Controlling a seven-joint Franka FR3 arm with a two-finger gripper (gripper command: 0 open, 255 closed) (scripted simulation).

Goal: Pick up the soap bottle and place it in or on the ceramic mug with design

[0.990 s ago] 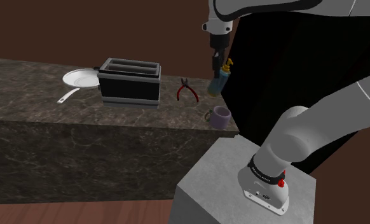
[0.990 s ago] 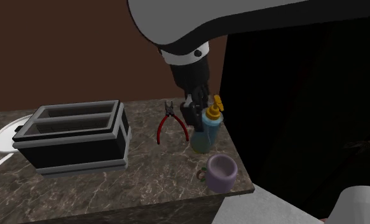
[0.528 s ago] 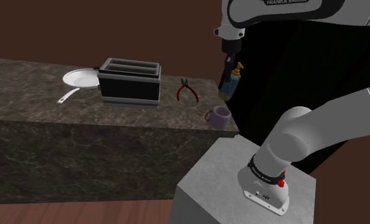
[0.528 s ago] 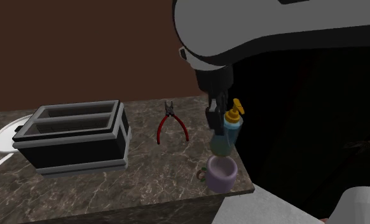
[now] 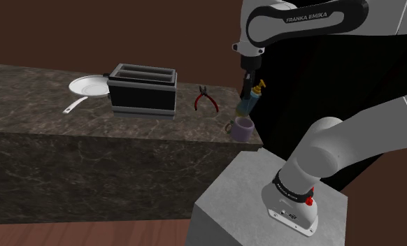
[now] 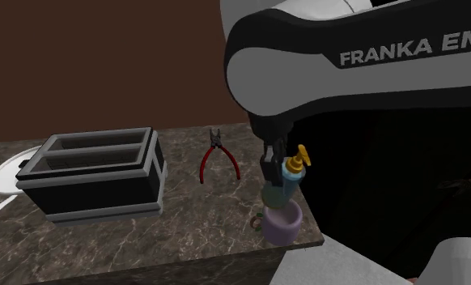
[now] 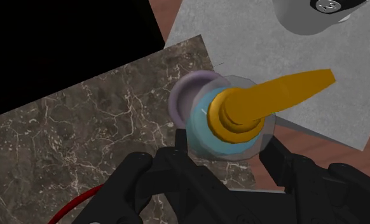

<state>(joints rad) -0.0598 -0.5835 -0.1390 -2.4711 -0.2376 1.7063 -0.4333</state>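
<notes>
Dark veined marble forms the table (image 5: 48, 119), with a brown wall behind it and a black area past its end at the shoulder view's right. From that view's left, a white pan (image 5: 88, 87) lies near the far edge. A black toaster (image 5: 143, 89) sits just beside it, and red-handled pliers (image 5: 206, 100) lie flat further along. At the table's end corner, next to the grey stand (image 5: 265, 203), sits the purple mug (image 5: 243, 128). The gripper (image 5: 245, 89) points downward above the mug, its fingers closed on the upper body of the soap bottle (image 5: 250, 101), a clear bluish bottle with an orange pump. The bottle's long axis is tilted, the pump end leaning to the right in the shoulder view, and its base is right at the mug's mouth. I cannot tell whether the two are touching. In the wrist view, an arc of the mug's rim shows past one side of the bottle, so the bottle seems slightly off centre. The coming move probably needs a small sideways correction, then a straight descent before the gripper lets go.
</notes>
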